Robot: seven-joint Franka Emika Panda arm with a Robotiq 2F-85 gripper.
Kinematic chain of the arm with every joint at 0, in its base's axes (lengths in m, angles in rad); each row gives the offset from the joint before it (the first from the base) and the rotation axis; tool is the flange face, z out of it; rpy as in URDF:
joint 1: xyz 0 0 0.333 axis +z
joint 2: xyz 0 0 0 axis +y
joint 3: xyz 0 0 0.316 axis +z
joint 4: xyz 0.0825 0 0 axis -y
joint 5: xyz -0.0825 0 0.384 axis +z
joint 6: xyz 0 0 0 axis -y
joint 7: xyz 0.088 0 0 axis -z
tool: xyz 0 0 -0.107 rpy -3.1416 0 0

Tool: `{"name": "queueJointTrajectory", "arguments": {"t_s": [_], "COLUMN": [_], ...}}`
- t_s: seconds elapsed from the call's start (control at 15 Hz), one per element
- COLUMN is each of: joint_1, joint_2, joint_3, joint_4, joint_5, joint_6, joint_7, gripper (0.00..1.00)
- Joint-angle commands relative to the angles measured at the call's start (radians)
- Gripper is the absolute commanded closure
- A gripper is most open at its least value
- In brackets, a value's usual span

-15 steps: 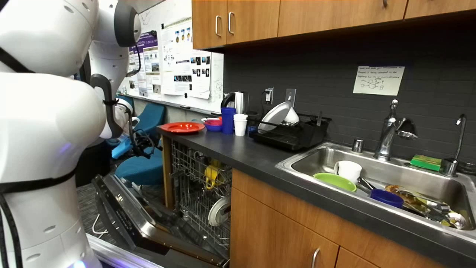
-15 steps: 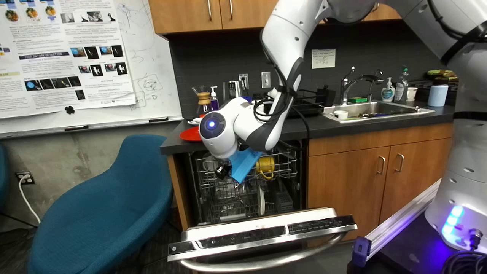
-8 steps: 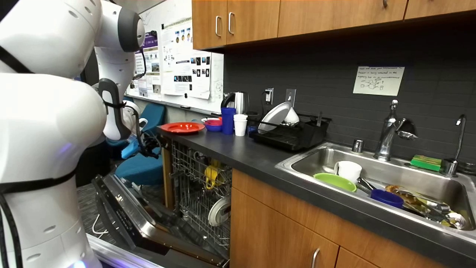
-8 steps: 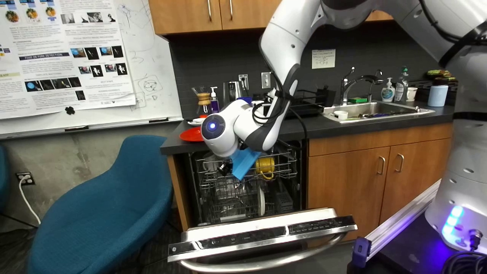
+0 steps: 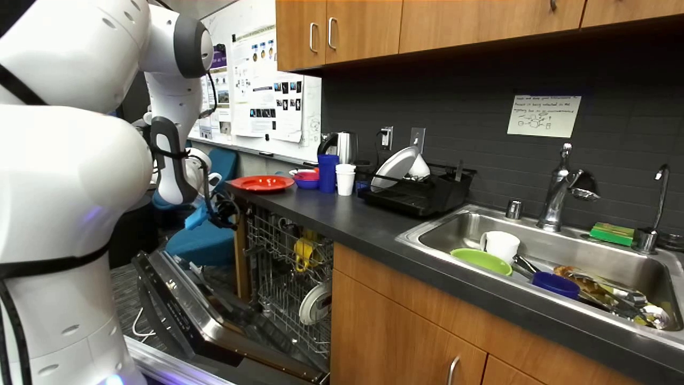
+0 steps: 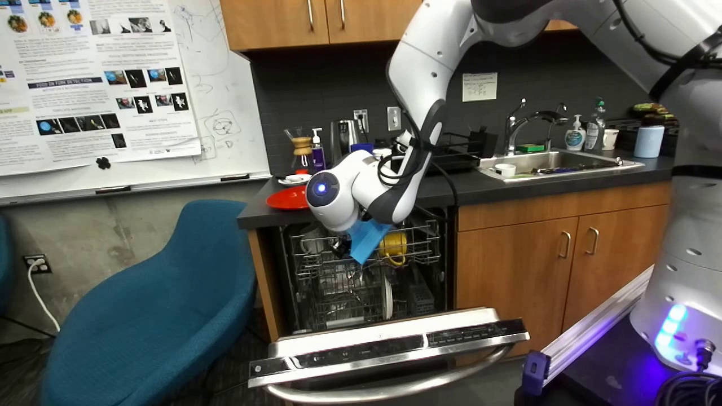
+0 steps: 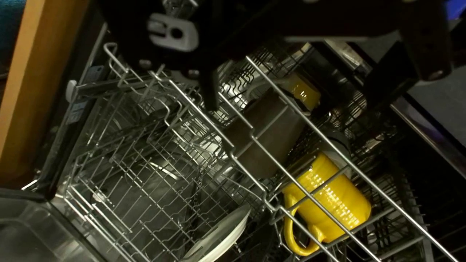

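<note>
My gripper (image 7: pixel 291 95) comes in from the top of the wrist view, its dark fingers spread wide with nothing between them. Behind the gap, a brown cup (image 7: pixel 271 134) and a smaller yellow item (image 7: pixel 302 92) lie in the dishwasher's upper rack (image 7: pixel 255 135). A glossy yellow mug (image 7: pixel 329 198) rests tilted in that rack, handle low; it shows in both exterior views as well. Below, a white plate (image 7: pixel 225 234) stands on edge in the lower rack. In an exterior view, the wrist with its blue flap (image 6: pixel 368 239) hangs at the rack's front, left of the mug.
The dishwasher door (image 6: pixel 389 347) is folded down. Above is the dark counter (image 5: pixel 352 214) with a red plate (image 5: pixel 262 183), cups and a black dish rack (image 5: pixel 422 195). Several dishes lie in the sink (image 5: pixel 459 227). A blue chair (image 6: pixel 158 299) stands beside the dishwasher.
The arm has shifted steadily to the right in both exterior views, bringing the gripper closer to the yellow mug. The jaws have stayed wide. Dishes and racks look unmoved.
</note>
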Motion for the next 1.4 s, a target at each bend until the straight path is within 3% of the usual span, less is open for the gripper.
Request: {"name": "queueJointTrajectory", "arguments": {"t_s": [0.0,0.6,1.33], "joint_1": [-0.025,-0.047,-0.059], "joint_2": [0.017,0.049,0.061], "joint_3": [-0.001,-0.01,-0.019], "joint_4": [0.0,0.011,0.032], "joint_5": [-0.002,-0.002,-0.014], "joint_6": [0.049,0.086,0.2], "joint_7": [-0.015,-0.07,-0.23], "gripper": [0.0,0.0,0.0]}}
